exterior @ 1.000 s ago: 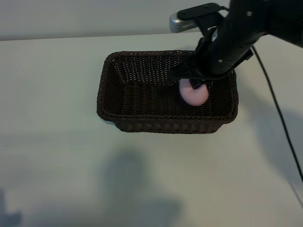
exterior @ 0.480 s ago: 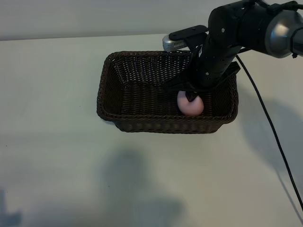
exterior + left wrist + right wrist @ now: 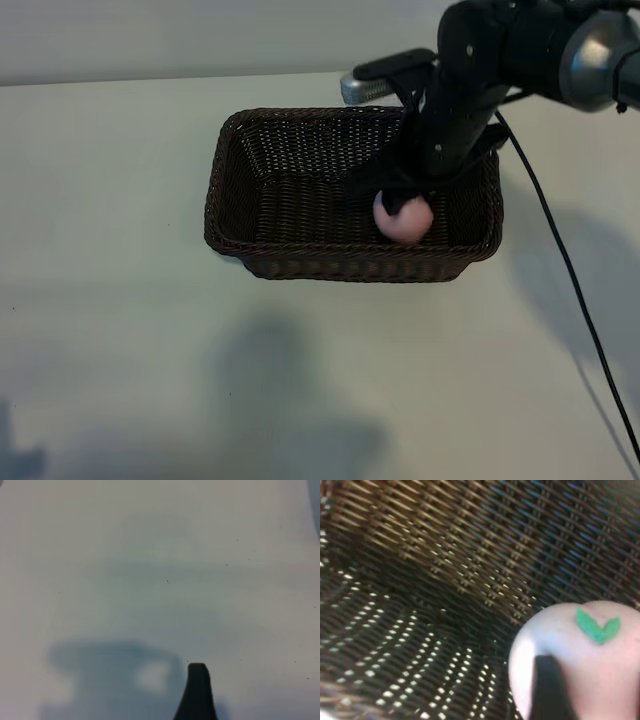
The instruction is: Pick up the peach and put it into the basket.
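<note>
The right gripper (image 3: 402,200) hung low inside the basket (image 3: 232,160), at its right end, right over the peach (image 3: 403,217). Whether its fingers gripped the fruit or stood apart from it could not be told: in the right wrist view one dark fingertip (image 3: 547,690) lay against the pale pink skin, below the small green leaf mark (image 3: 597,625), but the other finger was out of sight. The peach sat down between the woven walls, close to the near wall, seemingly at or just above the floor. To finish this release cleanly, the fingers should part fully before the arm lifts, and the lift should go straight up so nothing drags the fruit or catches the braided rim. The left gripper (image 3: 196,692) waited open over bare table (image 3: 150,555), away from the work.
</note>
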Available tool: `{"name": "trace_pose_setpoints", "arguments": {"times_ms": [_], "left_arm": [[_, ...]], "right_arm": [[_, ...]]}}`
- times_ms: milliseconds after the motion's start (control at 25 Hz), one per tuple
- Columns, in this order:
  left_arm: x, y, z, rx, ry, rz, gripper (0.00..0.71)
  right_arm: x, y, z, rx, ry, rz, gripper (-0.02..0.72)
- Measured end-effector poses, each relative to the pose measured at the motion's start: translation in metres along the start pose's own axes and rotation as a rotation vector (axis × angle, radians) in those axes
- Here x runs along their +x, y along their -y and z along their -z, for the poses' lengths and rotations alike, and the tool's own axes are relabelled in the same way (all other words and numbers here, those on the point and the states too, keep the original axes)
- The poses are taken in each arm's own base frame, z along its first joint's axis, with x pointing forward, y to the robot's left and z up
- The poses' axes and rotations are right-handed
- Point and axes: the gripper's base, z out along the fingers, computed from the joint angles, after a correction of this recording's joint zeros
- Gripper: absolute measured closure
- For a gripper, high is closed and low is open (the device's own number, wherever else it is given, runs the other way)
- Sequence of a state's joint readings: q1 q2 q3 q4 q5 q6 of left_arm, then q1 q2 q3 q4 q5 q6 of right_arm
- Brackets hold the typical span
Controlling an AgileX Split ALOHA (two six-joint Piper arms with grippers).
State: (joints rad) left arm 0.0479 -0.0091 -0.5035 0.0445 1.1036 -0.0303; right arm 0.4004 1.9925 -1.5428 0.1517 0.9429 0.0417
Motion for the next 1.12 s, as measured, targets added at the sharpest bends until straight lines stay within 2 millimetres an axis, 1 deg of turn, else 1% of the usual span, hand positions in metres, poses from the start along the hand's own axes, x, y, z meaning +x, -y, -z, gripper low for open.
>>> {"name": "trace_pose_setpoints", "arguments": {"times_ms": [80,200,440,520,600,720,760,920,1000,1120], "left_arm": [[0.0,0.0,0.0,0.0,0.0,0.0,0.114],[0.0,0.0,0.0,0.0,0.0,0.0,0.114],[0.0,0.0,0.0,0.0,0.0,0.0,0.114],[0.0,0.0,0.0,0.0,0.0,0.0,0.114],[0.0,0.0,0.0,0.0,0.0,0.0,0.114],[0.0,0.0,0.0,0.0,0.0,0.0,0.114],[0.0,0.0,0.0,0.0,0.0,0.0,0.114],[0.0,0.0,0.0,0.0,0.0,0.0,0.114],[0.0,0.0,0.0,0.0,0.0,0.0,0.114],[0.0,0.0,0.0,0.0,0.0,0.0,0.114]], "right_arm": [[-0.008,-0.003,0.012,-0.006,0.015,0.01,0.205],[-0.018,-0.007,0.03,-0.013,0.029,0.021,0.15],[-0.029,-0.01,0.058,0.003,0.046,0.047,0.137],[-0.032,-0.005,0.063,0.035,0.057,0.056,0.137],[-0.032,0.006,0.066,0.073,0.049,0.049,0.136],[-0.032,0.038,0.07,0.129,0.027,-0.004,0.136],[-0.032,0.053,0.072,0.147,0.026,-0.031,0.136],[-0.028,0.118,0.084,0.201,0.036,-0.157,0.136],[-0.022,0.15,0.091,0.224,0.04,-0.219,0.136],[-0.007,0.2,0.102,0.255,0.048,-0.33,0.136]]}}
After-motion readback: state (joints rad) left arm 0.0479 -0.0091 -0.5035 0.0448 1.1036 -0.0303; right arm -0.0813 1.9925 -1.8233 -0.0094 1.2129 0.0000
